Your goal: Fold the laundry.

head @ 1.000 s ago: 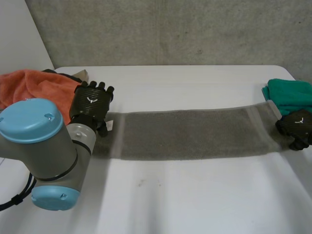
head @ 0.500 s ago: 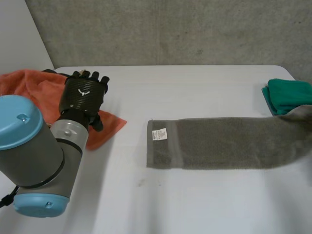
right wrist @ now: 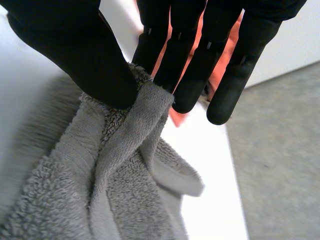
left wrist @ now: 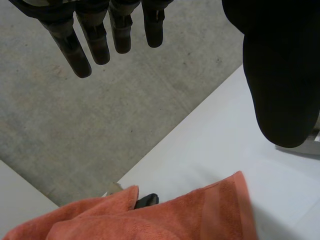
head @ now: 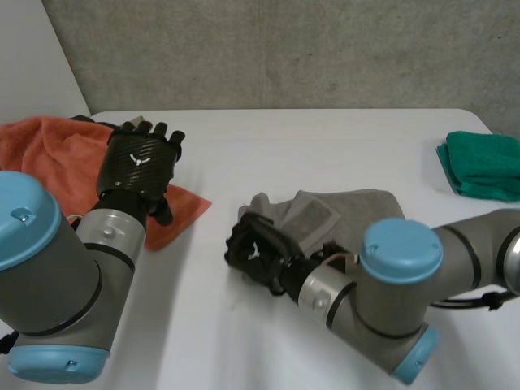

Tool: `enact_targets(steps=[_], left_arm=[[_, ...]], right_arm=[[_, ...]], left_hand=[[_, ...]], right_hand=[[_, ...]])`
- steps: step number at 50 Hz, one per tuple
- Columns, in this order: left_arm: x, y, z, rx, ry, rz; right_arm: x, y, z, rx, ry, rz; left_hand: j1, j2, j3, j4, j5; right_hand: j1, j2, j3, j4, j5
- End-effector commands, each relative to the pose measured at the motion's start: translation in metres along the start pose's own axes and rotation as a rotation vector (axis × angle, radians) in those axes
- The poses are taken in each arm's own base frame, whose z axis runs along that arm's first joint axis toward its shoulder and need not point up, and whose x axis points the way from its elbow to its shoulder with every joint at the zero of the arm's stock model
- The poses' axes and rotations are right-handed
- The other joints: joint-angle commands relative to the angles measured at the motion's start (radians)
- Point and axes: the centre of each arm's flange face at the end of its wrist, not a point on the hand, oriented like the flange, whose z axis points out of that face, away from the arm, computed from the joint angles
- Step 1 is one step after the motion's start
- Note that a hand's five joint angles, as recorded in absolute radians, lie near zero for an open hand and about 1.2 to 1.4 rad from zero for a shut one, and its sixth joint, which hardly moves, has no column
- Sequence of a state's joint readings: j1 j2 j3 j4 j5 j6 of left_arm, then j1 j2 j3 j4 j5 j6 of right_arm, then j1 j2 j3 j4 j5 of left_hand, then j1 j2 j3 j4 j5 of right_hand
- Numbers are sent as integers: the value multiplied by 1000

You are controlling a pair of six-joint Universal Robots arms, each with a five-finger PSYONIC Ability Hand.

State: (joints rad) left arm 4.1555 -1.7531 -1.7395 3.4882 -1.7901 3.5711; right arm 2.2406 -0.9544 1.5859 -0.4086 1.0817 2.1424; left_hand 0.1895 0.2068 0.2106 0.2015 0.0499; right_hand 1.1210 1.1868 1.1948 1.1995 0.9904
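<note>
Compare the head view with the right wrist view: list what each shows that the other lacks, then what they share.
Head view alone: the folded green towel at the far right of the table, and the left hand above the orange towel. Right wrist view alone: the right hand pinching a bunched edge of the grey towel between thumb and fingers. Shared: right hand, grey towel, orange towel, table.
</note>
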Motion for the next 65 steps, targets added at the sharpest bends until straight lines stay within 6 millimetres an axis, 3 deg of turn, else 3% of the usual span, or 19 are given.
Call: enact_targets(steps=[1,2,6,10,13,18,21,27,36,45,52,58,62,64,65], left_arm=[[10,-8,2,44,18,-5],[12,-8,3,49,21,-4],[29,-10,10,76,49,-5],[48,-14,14,96,89,-3],[60,-16,16,108,114,-7],[84,-13,16,119,174,-3],[111,-14,13,144,254,1],[148,-5,12,164,380,3],[180,16,24,151,422,14],[184,25,48,144,359,16],[171,48,70,68,279,66],[125,67,96,-71,-21,201],[122,55,87,-48,6,180],[126,43,79,-13,50,150],[129,28,70,31,107,102]], right_arm=[[7,4,-15,-35,13,11],[26,9,-20,-63,58,16],[61,33,-39,-173,156,148],[87,48,-61,-245,248,401],[96,62,-76,-299,278,518],[95,92,-104,-418,296,599],[91,99,-113,-452,289,573],[87,101,-115,-475,273,528],[86,105,-115,-472,285,524],[87,108,-114,-474,303,511],[88,109,-114,-484,315,504],[87,110,-115,-502,325,503],[88,110,-114,-500,325,497],[88,110,-114,-500,325,497],[87,110,-114,-501,324,498]], left_hand=[[-15,-32,-36,-27,-50],[-15,-32,-36,-27,-50],[-15,-32,-36,-27,-50],[-15,-32,-36,-27,-50],[-15,-32,-36,-27,-50],[-5,-23,-26,-17,-40],[12,-5,-9,0,-23],[27,10,6,15,-8],[39,21,18,27,4],[62,45,41,50,27],[100,83,79,88,65],[112,95,91,100,77],[106,89,85,94,71],[109,92,88,97,74],[109,92,88,97,74]], right_hand=[[-759,-825,-833,-838,-803],[-946,-1012,-1020,-1025,-990],[-946,-1012,-1020,-1025,-990],[-946,-1012,-1020,-1025,-990],[-946,-1012,-1020,-1025,-990],[-946,-1012,-1020,-1025,-990],[-946,-1012,-1020,-1025,-990],[-946,-1012,-1020,-1025,-990],[-828,-893,-901,-906,-872],[-716,-782,-790,-795,-760],[-675,-741,-749,-754,-719],[-657,-723,-731,-736,-701],[-640,-706,-714,-718,-684],[-631,-697,-705,-709,-675],[-631,-697,-705,-709,-675]])
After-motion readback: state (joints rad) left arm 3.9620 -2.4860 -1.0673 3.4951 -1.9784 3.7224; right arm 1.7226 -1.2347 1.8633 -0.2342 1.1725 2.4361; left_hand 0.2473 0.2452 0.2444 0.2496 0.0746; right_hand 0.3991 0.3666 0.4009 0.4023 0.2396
